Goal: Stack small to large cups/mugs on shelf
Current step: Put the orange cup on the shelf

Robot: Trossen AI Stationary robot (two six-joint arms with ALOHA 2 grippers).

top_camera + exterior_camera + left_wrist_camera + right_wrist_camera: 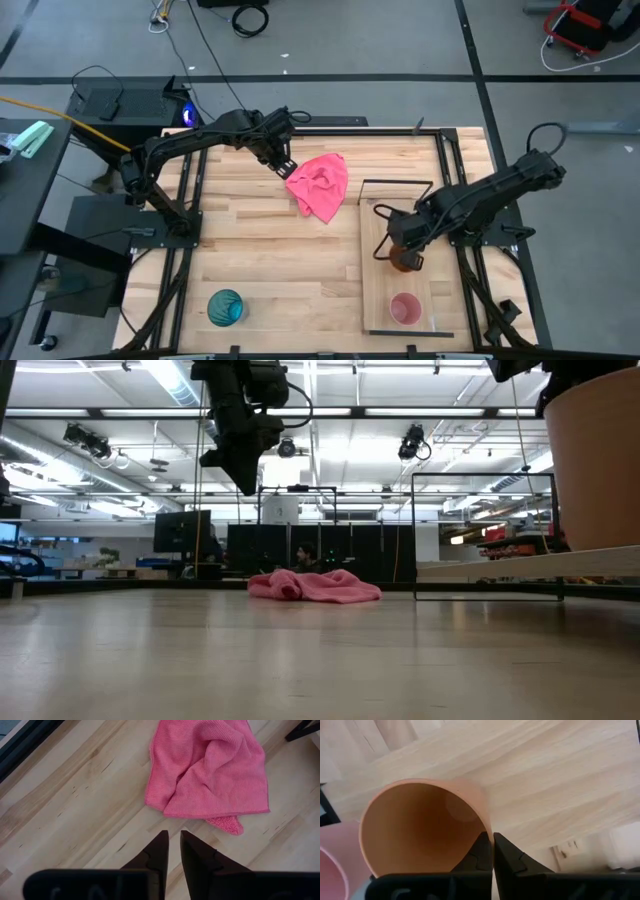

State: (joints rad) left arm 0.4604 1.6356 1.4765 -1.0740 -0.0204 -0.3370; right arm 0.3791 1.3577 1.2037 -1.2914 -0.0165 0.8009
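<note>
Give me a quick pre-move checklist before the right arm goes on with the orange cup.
1. Right end effector shut on orange cup wall: ok.
2. Orange cup over the shelf: ok.
3. Pink cup upright on shelf, apart from the orange one: ok.
4. Teal cup on shelf: not ok, on the tabletop.
5. Left end effector away from the shelf, empty by the pink cloth: ok.

We see an orange-brown cup (403, 259) and a small pink cup (405, 309) upright on the pale shelf (375, 290); a teal cup (225, 307) stands apart on the tabletop.
</note>
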